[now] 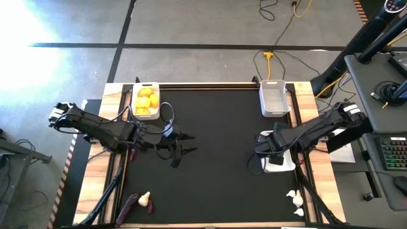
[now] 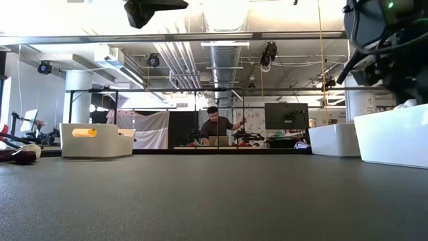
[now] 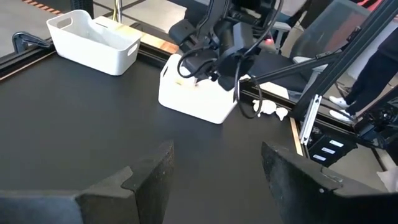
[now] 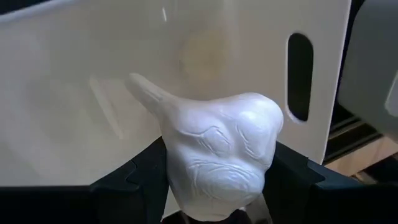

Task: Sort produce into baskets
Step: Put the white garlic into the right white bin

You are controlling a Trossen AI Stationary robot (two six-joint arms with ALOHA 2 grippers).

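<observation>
At the lower left of the high view an eggplant (image 1: 128,206) lies with a tan, squash-like vegetable beside its end, both unsorted at the mat's edge. Above them, at the upper left, the basket of lemons (image 1: 146,101) stands against the table's far rail, already well filled with yellow fruit — that sort looks finished, I judge.

The left gripper (image 1: 180,151) hangs over the bare black mat left of centre, its fingers (image 3: 152,174) spread wide with nothing between them. It seems parked clear of the right arm's work, facing across the table, so that its wrist camera looks straight at the other arm.

Right of centre, at the top, an empty basket (image 1: 274,97) waits by the far rail, probably meant for the eggplant. Below it the right gripper (image 4: 217,208) hovers just over the garlic basket (image 1: 275,166), which sits at the mat's right edge. The jaws are closed on a garlic bulb in hand (image 4: 217,158), stem pointing sideways, with the basket's white inner wall and handle slot close behind it. It is held low inside the rim, I think, so that it drops a short way and does not bounce out.

At the lower right, more loose garlic (image 1: 296,198) lies on the mat just inside its right edge — near this basket and within easy reach of the right arm.
</observation>
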